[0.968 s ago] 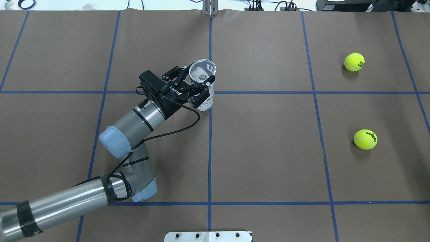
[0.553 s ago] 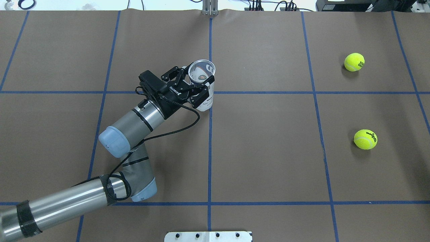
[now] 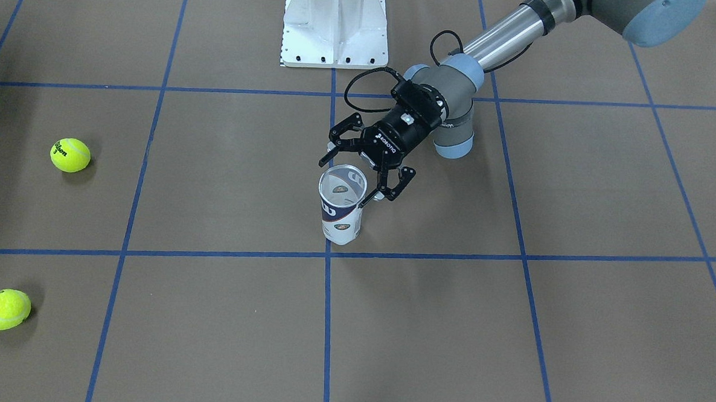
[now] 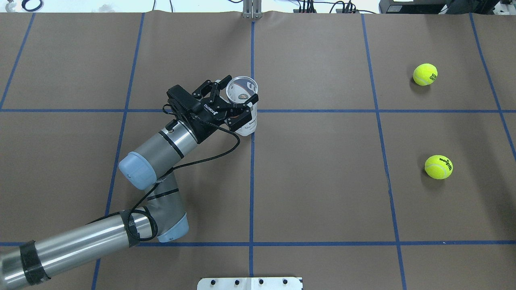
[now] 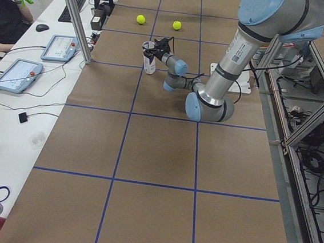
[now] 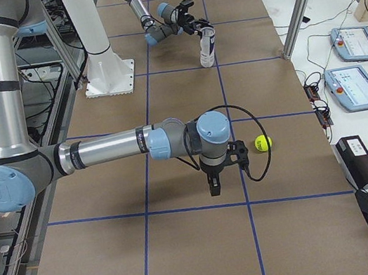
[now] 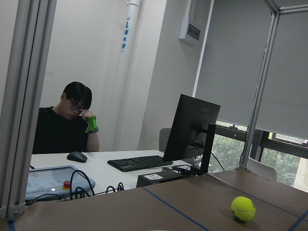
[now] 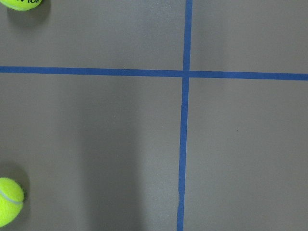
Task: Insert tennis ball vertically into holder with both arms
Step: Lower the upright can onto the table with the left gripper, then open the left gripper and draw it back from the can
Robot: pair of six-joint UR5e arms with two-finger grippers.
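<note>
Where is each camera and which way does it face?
Front-facing: opposite robot, looking down; left gripper around white-and-navy cylindrical can.
Overhead: behind robot, downward; shares that can, gripper.
Left: table left end; left arm near.
Right: right end; right arm near.
Left wrist: level, toward desk; no body.
Right wrist: straight down; no body.

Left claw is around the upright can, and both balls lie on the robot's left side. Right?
Not quite. The left claw is around the upright can, but the far ball and the near ball lie on the robot's right side. The overhead view shows them near its right edge.
</note>
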